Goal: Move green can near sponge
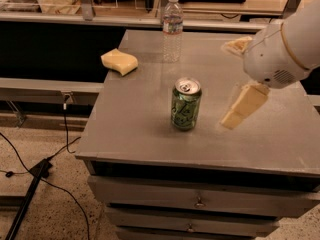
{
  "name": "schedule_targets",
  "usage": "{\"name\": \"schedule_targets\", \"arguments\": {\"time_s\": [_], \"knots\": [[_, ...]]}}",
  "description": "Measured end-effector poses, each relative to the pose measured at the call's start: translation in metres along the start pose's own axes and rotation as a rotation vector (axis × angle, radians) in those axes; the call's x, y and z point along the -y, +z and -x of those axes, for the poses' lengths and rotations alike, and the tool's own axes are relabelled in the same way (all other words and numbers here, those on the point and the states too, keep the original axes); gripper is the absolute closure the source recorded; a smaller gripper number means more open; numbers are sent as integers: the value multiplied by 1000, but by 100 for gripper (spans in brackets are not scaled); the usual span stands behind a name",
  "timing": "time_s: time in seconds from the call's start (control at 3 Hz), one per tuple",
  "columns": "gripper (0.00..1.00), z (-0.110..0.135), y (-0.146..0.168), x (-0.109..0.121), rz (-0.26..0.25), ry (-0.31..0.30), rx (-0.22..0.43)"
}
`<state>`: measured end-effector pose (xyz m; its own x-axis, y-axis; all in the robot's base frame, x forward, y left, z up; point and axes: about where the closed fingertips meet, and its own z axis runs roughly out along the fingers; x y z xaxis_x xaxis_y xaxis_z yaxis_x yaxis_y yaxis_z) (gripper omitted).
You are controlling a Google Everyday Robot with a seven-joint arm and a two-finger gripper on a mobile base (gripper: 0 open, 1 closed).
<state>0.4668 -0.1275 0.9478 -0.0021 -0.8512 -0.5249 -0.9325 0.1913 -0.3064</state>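
The green can (186,104) stands upright near the middle of the grey table (145,134), with pale lettering and a silver top. The pale yellow sponge (119,61) lies at the table's far left edge, well apart from the can. My gripper (228,84) hangs on the white arm to the right of the can, a short gap away and well above the tabletop. Its two beige fingers (243,105) are spread apart with nothing between them.
A clear plastic water bottle (172,29) stands upright at the back of the table, behind the can. Drawers (199,202) sit under the tabletop. Cables (60,149) trail on the floor at the left. A counter with clutter runs behind.
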Motion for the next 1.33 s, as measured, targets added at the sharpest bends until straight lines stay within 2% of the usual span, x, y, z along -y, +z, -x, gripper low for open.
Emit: {"name": "schedule_targets", "arguments": {"time_s": [0.33, 0.67, 1.33], "knots": [[0, 29, 34, 27, -50, -12, 66], [0, 43, 69, 48, -12, 32, 77], [0, 40, 68, 43, -7, 45, 68]]}}
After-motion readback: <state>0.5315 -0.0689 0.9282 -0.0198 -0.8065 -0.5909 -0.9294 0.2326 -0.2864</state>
